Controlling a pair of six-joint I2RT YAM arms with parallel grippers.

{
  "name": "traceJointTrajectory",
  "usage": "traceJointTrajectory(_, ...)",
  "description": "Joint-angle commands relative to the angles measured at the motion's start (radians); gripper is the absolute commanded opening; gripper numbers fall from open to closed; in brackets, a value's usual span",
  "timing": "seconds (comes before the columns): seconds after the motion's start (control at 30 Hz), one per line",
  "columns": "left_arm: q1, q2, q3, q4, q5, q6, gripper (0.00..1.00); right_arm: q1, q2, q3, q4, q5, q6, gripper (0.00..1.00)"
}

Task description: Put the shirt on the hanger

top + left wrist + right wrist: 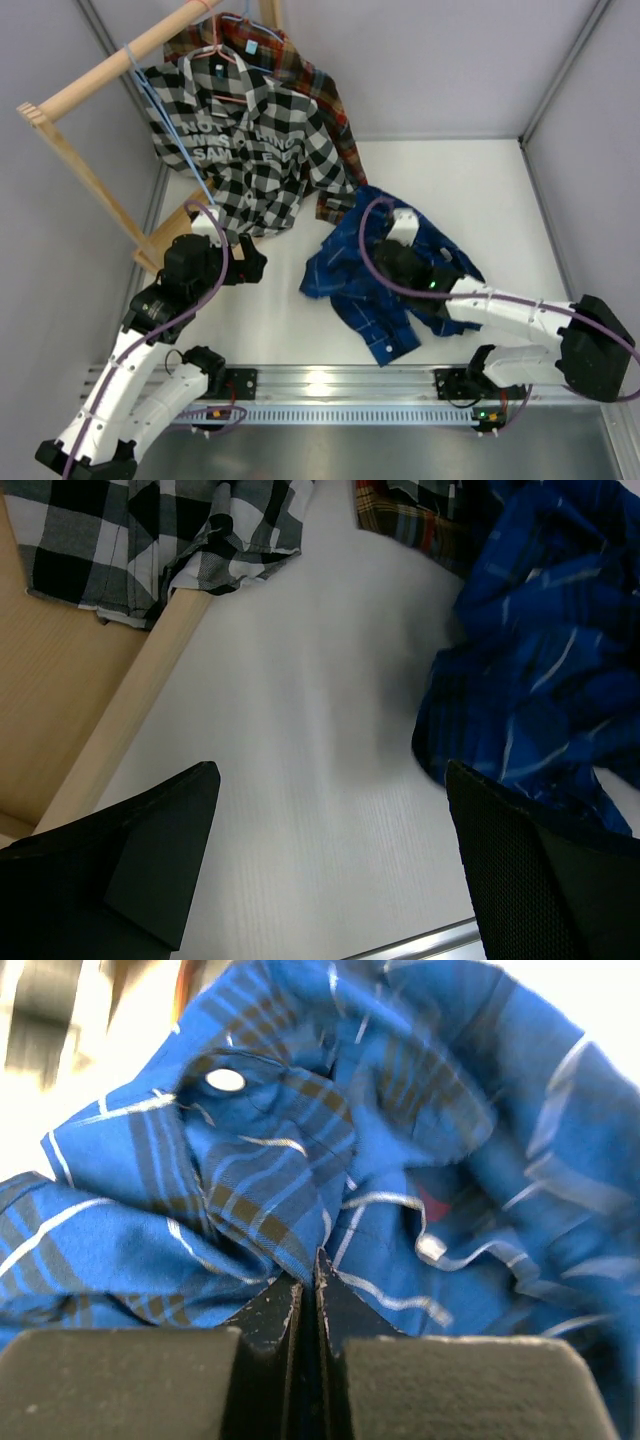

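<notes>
- Two arms stand at the near edge of the table (480, 190). The left gripper (330, 780) hangs over bare tabletop, its fingers (160, 870) spread wide with nothing between them.
- The right gripper (312, 1265) has its fingers pressed together, and a raised fold of the shirt (400, 1140) is pinched at their tips.
- The shirt lies in a crumpled heap on the table right of centre, under the right gripper. It is apart from the left gripper and well apart from the hanger (160, 110).
- Farther back on the left stands a wooden rack (110, 60). Its pale base shows beside the left gripper in the left wrist view.
- The hanger hangs bare from the rack's rail, running down along the left edge of a black-and-white checked shirt (240, 150).
- The checked shirt hangs on a pinkish-red hanger (225, 50), and its hem drops to just beyond the left gripper.
- A red-brown plaid shirt (325, 110) hangs behind the checked one, its lower edge near the far side of the blue heap.
</notes>
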Motion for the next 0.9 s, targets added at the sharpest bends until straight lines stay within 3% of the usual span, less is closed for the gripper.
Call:
traceJointTrajectory(0.0, -0.003, -0.009, 0.000, 0.055, -0.014, 0.010, 0.98, 0.248, 0.000, -0.086, 0.029, 0.248, 0.249, 0.01)
traceJointTrajectory(0.07, -0.003, -0.016, 0.000, 0.057, -0.027, 0.011, 0.98, 0.312, 0.008, -0.103, 0.029, 0.259, 0.300, 0.06)
traceJointTrajectory(0.1, -0.003, -0.024, -0.002, 0.057, -0.030, 0.010, 0.98, 0.349, 0.012, -0.098, 0.018, 0.257, 0.297, 0.34)
traceJointTrajectory(0.17, -0.003, -0.032, -0.003, 0.057, -0.036, 0.012, 0.98, 0.360, -0.013, -0.063, -0.028, 0.240, 0.265, 0.47)
traceJointTrajectory(0.2, -0.003, -0.033, -0.003, 0.057, -0.040, 0.011, 0.98, 0.355, -0.029, -0.052, -0.031, 0.216, 0.224, 0.60)
traceJointTrajectory(0.23, -0.003, -0.033, -0.003, 0.057, -0.040, 0.010, 0.98, 0.347, -0.046, -0.029, -0.042, 0.172, 0.148, 0.67)
traceJointTrajectory(0.3, -0.003, -0.033, -0.003, 0.057, -0.043, 0.010, 0.98, 0.258, -0.101, 0.001, -0.081, 0.069, 0.060, 0.78)
traceJointTrajectory(0.43, -0.003, -0.032, -0.005, 0.055, -0.048, 0.012, 0.98, -0.003, -0.196, 0.060, -0.097, -0.319, -0.113, 0.82)
traceJointTrajectory(0.57, -0.003, -0.033, -0.005, 0.055, -0.056, 0.012, 0.98, -0.163, -0.132, 0.178, -0.135, -0.392, -0.278, 0.85)
traceJointTrajectory(0.77, -0.003, -0.029, -0.006, 0.055, -0.053, 0.014, 0.98, -0.304, 0.221, 0.405, -0.171, -0.619, -0.499, 0.84)
traceJointTrajectory(0.87, -0.003, -0.024, -0.008, 0.055, -0.050, 0.011, 0.98, -0.315, 0.415, 0.535, -0.212, -0.591, -0.602, 0.86)
